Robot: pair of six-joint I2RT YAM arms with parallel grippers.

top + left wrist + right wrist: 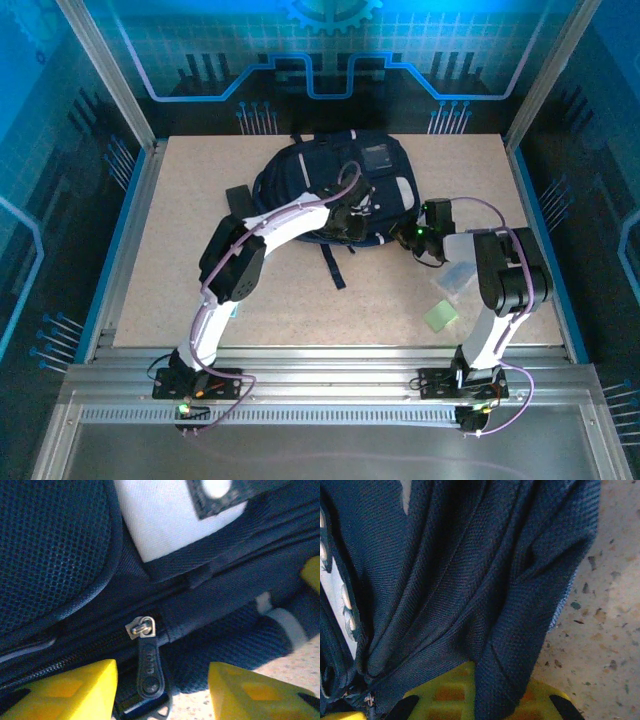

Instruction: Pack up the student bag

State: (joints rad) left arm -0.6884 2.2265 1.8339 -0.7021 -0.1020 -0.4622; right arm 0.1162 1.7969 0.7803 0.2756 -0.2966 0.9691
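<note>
While student bag (300, 175) lies on speckled table (300, 300) | blue-lit walls (320, 70) around

Left gripper (352, 215) on student bag (300, 175); right gripper (413, 238) at bag's edge.

We see a cool blue cast overhead, soft shadows on the counter (300, 310), and blurred near edges in both wrist views.

The speckled beige counter (170, 260) carries the student bag (300, 172). A small black case (238, 198) lies just left of the bag, and a flat green piece (440, 316) lies well off to its near right.
</note>
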